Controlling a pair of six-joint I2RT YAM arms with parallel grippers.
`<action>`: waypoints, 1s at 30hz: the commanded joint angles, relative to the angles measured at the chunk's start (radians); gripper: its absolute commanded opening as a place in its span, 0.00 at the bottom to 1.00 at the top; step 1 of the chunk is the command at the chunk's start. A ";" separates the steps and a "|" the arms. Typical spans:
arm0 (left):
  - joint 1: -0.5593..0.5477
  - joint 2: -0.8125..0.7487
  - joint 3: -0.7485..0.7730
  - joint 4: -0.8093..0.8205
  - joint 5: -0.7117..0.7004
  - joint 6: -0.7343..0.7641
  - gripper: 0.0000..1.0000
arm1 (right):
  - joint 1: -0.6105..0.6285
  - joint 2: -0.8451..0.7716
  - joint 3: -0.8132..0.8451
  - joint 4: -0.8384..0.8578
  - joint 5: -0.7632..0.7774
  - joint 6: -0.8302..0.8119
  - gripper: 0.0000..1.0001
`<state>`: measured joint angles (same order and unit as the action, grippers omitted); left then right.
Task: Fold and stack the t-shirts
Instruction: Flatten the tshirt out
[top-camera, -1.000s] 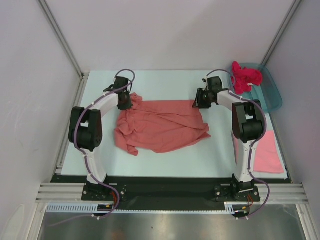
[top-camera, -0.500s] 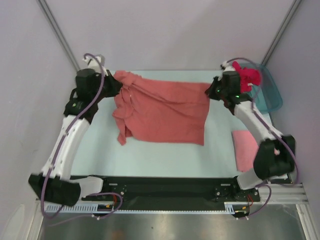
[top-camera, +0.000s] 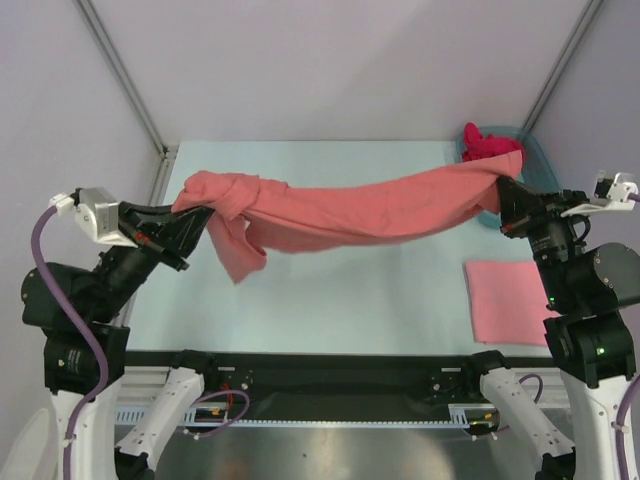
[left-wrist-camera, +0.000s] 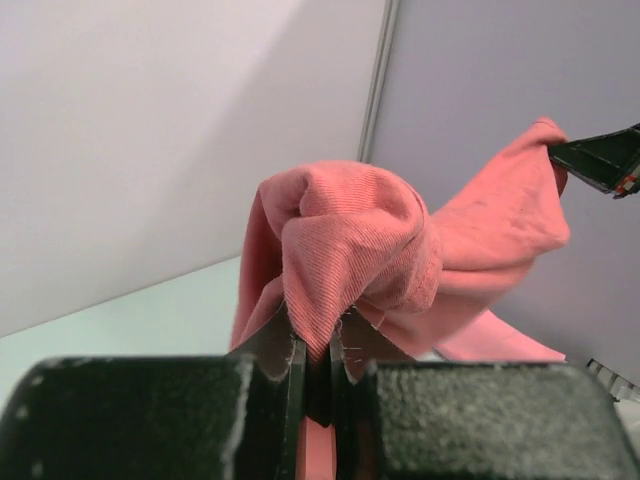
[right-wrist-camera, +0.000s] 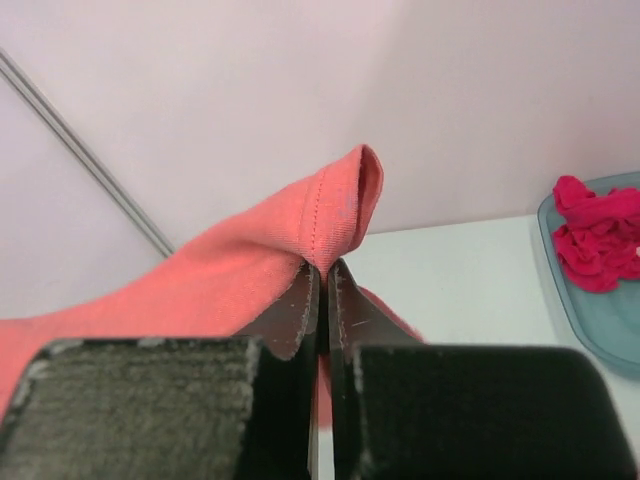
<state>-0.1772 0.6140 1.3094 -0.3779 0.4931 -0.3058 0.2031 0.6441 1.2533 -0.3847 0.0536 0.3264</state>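
The salmon t-shirt (top-camera: 360, 210) is up in the air right now, strung like a hammock across the top view from 9 o'clock to 3 o'clock, middle sagging a bit, nothing touching the table (top-camera: 350, 290) as far as I can tell.

The left gripper (top-camera: 198, 213) has the 9 o'clock end, jaws pinched almost together on a fat wad of cloth. From its wrist cam it's a balled-up lump, with a loose flap hanging under it toward 6. The right gripper (top-camera: 503, 190) has the 3 o'clock end, jaws squeezed tight on just the stitched hem.

Around it: the pink t-shirt (top-camera: 505, 300) lies flat and folded at roughly 4 o'clock, and the magenta t-shirt (top-camera: 488, 145) sits crumpled in the teal tub (top-camera: 528, 155) at about 2 o'clock, just behind the right gripper.

What I'd worry about:
- That right-side hold is a thin bit of hem. Pull the cloth any tauter and it could slide out, and the whole thing swings left.
- The left end is bunched, so laying it down probably leaves a twisted mess, not a flat shirt.
- The right end is close to the tub, so it could snag the rim or the magenta one.
- A sloppy drop could land on the folded pink one and mess it up.
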 joint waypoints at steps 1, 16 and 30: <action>0.005 0.039 0.033 -0.050 0.029 0.022 0.01 | -0.002 0.029 0.002 -0.095 0.020 -0.027 0.00; 0.074 0.801 0.033 0.017 -0.265 -0.070 0.17 | -0.068 0.613 -0.201 0.437 0.019 0.022 0.00; 0.134 1.045 0.264 -0.230 -0.531 -0.117 0.74 | -0.151 1.301 0.479 -0.069 0.050 -0.056 0.65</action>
<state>-0.0410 1.8690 1.6917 -0.5488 0.0570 -0.3603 0.0574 1.9831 1.6985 -0.2508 0.0540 0.2829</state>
